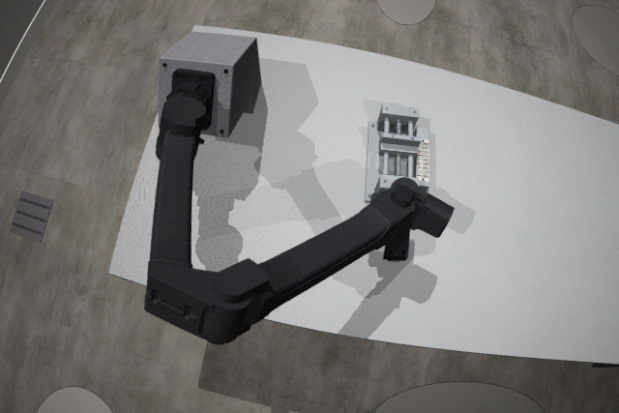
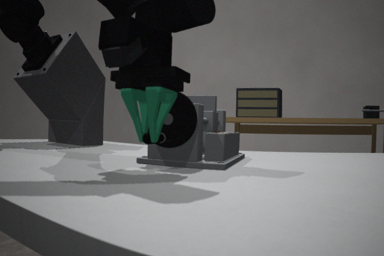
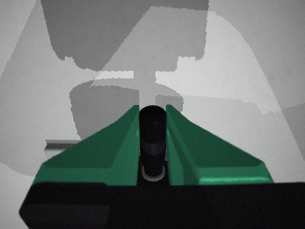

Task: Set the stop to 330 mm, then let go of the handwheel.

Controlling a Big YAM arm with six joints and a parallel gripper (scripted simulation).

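My gripper [image 2: 150, 140] [image 3: 152, 114] is shut on the black crank handle [image 2: 145, 138] [image 3: 153, 128] of the handwheel, one green finger on each side. The black handwheel [image 2: 186, 120] stands upright on the near end of the grey stop unit; the handle is below and slightly left of its hub. The wheel is hidden under the arm in the top view. The stop carriage [image 1: 399, 147] sits on the rods between the two end blocks, nearer the far one. The scale [image 1: 425, 163] runs beside it with a small red mark [image 1: 419, 152]; its numbers are too small to read.
The unit's base plate [image 1: 371, 159] [image 2: 186, 163] lies on the white table. The grey arm pedestal [image 1: 204, 50] [image 2: 74, 92] stands at the table's left end. A wooden bench [image 2: 303, 120] with a drawer box [image 2: 257, 103] is in the background.
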